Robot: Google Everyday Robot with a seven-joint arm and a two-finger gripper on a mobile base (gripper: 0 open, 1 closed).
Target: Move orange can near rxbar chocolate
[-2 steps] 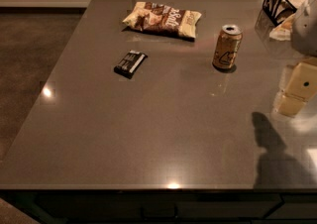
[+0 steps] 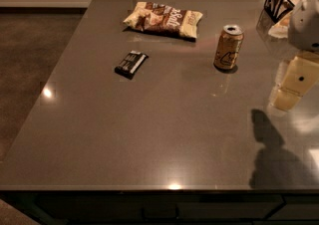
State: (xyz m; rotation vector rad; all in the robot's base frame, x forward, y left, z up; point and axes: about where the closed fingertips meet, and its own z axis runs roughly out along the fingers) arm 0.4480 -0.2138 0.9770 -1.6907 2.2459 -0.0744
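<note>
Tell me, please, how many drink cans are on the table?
1. The orange can stands upright on the table's far right part, right of the rxbar chocolate and apart from it. The gripper hangs at the right edge, not touching the can. The arm may hide others.

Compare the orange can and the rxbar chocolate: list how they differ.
The orange can stands upright; the rxbar chocolate lies flat. The can is a tan-orange cylinder with a silver top; the bar is a thin black rectangle with pale lettering. The can sits nearer the claw at the right edge than the bar. Both rest on the grey table.
</note>
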